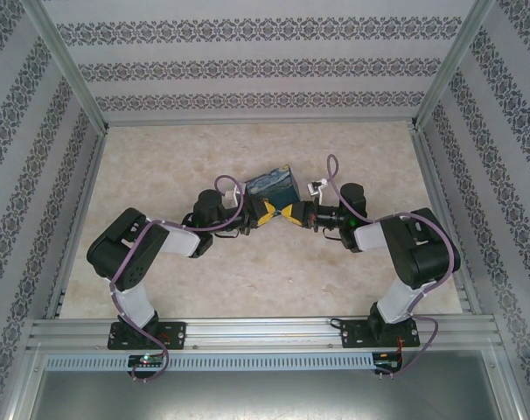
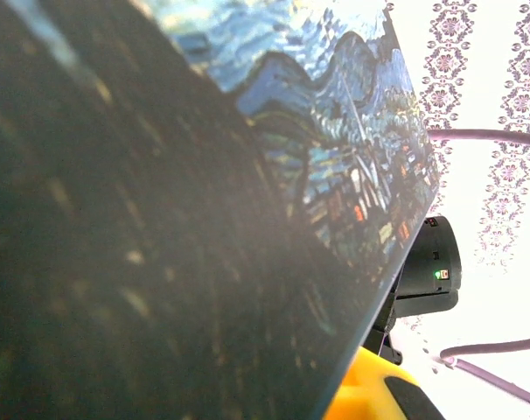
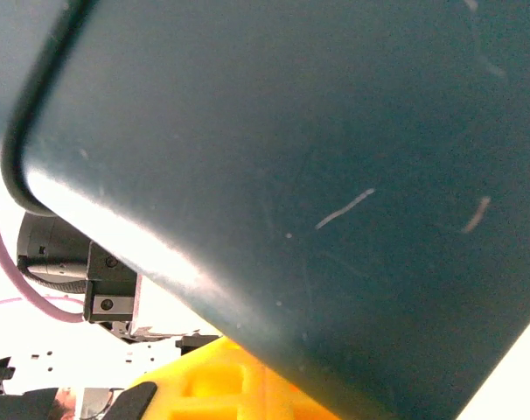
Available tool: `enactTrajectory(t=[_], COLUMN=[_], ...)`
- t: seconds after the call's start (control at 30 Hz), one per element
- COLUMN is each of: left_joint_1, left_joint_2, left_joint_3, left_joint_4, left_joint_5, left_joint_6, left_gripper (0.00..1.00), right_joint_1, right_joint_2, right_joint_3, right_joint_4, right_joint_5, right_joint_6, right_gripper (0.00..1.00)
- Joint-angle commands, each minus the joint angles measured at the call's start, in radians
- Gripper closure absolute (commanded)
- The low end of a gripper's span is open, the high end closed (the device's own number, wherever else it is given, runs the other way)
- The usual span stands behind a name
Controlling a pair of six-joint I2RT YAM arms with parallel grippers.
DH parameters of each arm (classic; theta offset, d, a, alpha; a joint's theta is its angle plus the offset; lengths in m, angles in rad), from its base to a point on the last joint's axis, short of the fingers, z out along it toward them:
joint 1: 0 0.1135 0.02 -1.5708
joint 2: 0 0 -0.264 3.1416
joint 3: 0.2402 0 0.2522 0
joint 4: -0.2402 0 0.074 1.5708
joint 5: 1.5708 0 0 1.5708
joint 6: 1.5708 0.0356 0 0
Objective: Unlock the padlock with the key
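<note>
The dark box with the blue-yellow swirl painting (image 1: pixel 269 182) sits mid-table, and both grippers meet at its near side. My left gripper (image 1: pixel 263 213) comes in from the left and my right gripper (image 1: pixel 293 214) from the right, their yellow fingers nearly touching each other. The left wrist view is pressed against the painted box (image 2: pixel 247 175), with one yellow finger (image 2: pixel 370 395) under its edge. In the right wrist view, the box's dark teal side (image 3: pixel 317 175) looms over a yellow finger (image 3: pixel 221 385). The padlock and the key are hidden. Both pairs of jaws are nearly shut.
Patterned walls close in the beige table (image 1: pixel 247 280) at the back and on both sides. Pink cables loop over both arms near the box. A metal rail (image 1: pixel 265 332) runs along the near edge.
</note>
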Motion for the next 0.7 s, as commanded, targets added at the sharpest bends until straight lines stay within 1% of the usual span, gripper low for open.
enactTrajectory(t=[0.0, 0.2, 0.5, 0.67], left_joint_1=[-0.083, -0.082, -0.082, -0.082], left_joint_2=[-0.024, -0.026, -0.036, -0.048], left_joint_3=[0.012, 0.016, 0.015, 0.018], left_joint_4=[0.131, 0.140, 0.132, 0.121], left_joint_5=[0.209, 0.228, 0.245, 0.258], left_joint_6=[0.017, 0.016, 0.026, 0.036], left_gripper=[1.00, 1.00, 1.00, 1.00], right_joint_1=[0.002, -0.005, -0.017, -0.013], right_joint_2=[0.023, 0.043, 0.066, 0.084], right_joint_3=[0.064, 0.089, 0.104, 0.109], right_joint_4=[0.076, 0.074, 0.081, 0.135], right_joint_5=[0.029, 0.001, 0.007, 0.008], right_joint_6=[0.003, 0.008, 0.025, 0.087], right_gripper=[1.00, 1.00, 1.00, 1.00])
